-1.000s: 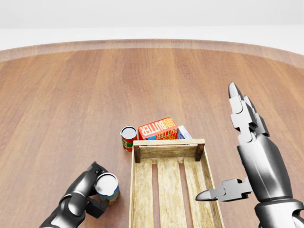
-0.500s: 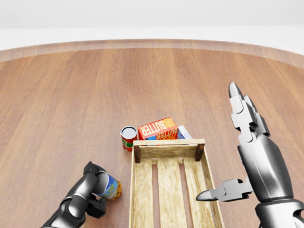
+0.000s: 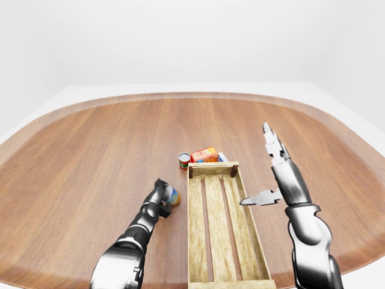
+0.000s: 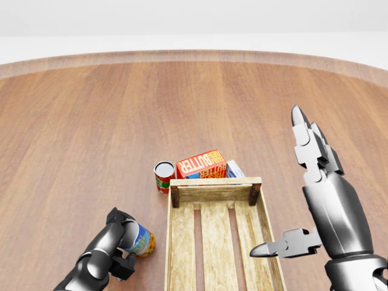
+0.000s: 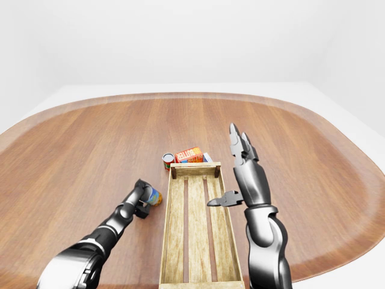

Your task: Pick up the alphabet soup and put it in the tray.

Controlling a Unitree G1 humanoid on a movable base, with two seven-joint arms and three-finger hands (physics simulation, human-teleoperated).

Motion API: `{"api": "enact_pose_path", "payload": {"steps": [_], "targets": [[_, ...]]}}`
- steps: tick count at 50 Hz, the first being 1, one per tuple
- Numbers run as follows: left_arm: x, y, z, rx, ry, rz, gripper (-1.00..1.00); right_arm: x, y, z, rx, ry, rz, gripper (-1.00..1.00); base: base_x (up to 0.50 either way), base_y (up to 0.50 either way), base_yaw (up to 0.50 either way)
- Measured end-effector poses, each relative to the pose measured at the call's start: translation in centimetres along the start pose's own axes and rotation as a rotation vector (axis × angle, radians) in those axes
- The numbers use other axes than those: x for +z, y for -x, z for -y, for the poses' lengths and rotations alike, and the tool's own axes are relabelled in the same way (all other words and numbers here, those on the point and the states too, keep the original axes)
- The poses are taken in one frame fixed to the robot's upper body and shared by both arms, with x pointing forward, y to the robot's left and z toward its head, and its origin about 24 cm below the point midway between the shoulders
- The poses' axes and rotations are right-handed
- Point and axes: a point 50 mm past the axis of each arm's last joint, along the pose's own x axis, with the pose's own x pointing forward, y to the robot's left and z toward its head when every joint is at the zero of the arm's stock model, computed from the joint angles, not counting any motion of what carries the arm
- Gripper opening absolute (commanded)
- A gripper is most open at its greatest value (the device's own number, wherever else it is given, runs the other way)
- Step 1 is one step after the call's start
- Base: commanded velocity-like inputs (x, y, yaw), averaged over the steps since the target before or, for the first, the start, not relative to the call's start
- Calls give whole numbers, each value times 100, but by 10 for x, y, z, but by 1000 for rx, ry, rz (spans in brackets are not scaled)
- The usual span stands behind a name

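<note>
Soup can tipped since 1 s ago, base pointing tray.

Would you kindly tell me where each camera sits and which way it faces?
Head view: on the head, tilted down at the tray; left robot hand around a tipped can, right robot hand open.
Left-eye view: on the head, wider, taking in the whole table and both forearms.
Right-eye view: its pair, set slightly to the right.
All share tray, butter box and upright can.

Soup can blue/yellow label; tray tan wood; butter box orange-red.
</note>
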Motion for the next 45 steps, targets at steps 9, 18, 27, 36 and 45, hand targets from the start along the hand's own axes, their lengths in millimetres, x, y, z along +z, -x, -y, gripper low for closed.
{"api": "enact_pose_path", "payload": {"steps": [9, 18, 27, 36, 45], "targets": [[0, 0, -1, 2, 1, -1, -84, 0, 0, -1, 1, -1, -2, 100, 0, 0, 0], [-1, 0, -4, 15, 2, -1, -84, 0, 0, -1, 1, -1, -1, 100, 0, 0, 0], [-1, 0, -7, 28, 4, 0, -84, 0, 0, -1, 1, -1, -1, 100, 0, 0, 0], [0, -1, -11, 45, 12, 6, -84, 0, 0, -2, 3, -2, -1, 100, 0, 0, 0], [3, -2, -17, 66, 29, 14, -81, 0, 0, -3, 6, -4, -2, 100, 0, 0, 0]]}}
